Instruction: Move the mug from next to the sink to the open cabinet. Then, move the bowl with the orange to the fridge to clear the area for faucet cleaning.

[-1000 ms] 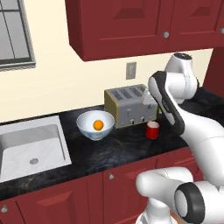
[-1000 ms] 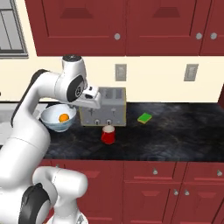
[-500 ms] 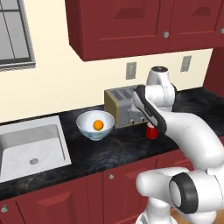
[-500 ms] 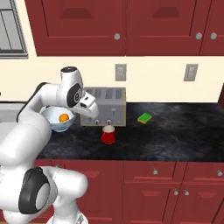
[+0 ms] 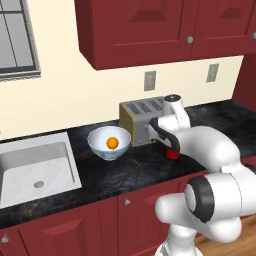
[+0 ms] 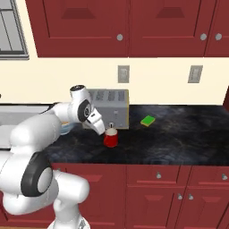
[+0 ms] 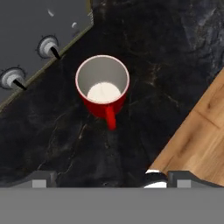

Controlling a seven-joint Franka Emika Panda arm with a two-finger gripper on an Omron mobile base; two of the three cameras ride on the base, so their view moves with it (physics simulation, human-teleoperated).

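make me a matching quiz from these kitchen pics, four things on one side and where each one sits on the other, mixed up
Things:
1. mug
2. orange
3. sponge
4. bowl

Places:
A. inside the white bowl
B. on the counter between the sink and the toaster
C. upright on the counter in front of the toaster, just below the gripper
D. on the counter right of the toaster in the right base view, near the wall

Pairs: 1-C, 2-A, 3-D, 4-B
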